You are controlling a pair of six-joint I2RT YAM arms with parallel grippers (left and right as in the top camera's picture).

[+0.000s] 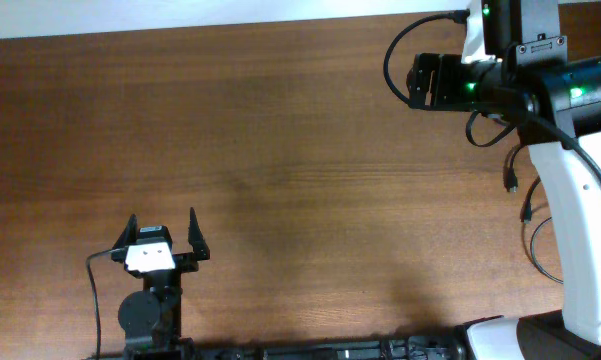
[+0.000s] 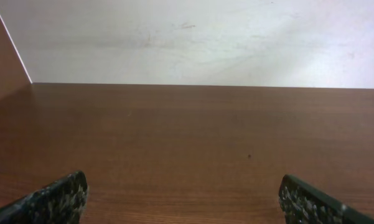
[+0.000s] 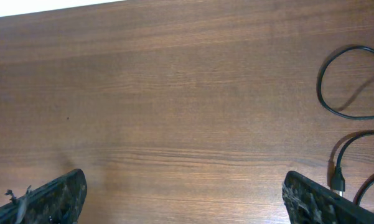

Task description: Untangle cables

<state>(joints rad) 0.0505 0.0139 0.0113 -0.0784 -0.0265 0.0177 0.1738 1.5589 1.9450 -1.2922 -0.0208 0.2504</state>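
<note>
Black cables (image 3: 338, 179) lie on wooden table (image 1: 280, 150) beside the right arm (image 1: 580, 220).

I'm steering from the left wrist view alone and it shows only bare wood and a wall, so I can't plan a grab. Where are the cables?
Observer: The cables lie on the right side of the table, partly hidden under the white right arm.
Operator: Is my left pincer anywhere near them?
Observer: No. The left pincer sits at the left side by the near edge, with bare wood between it and them.
Operator: Is the right pincer holding one?
Observer: No. The right pincer is open and empty above the wood; two thin loops lie off to one side of it.
</note>
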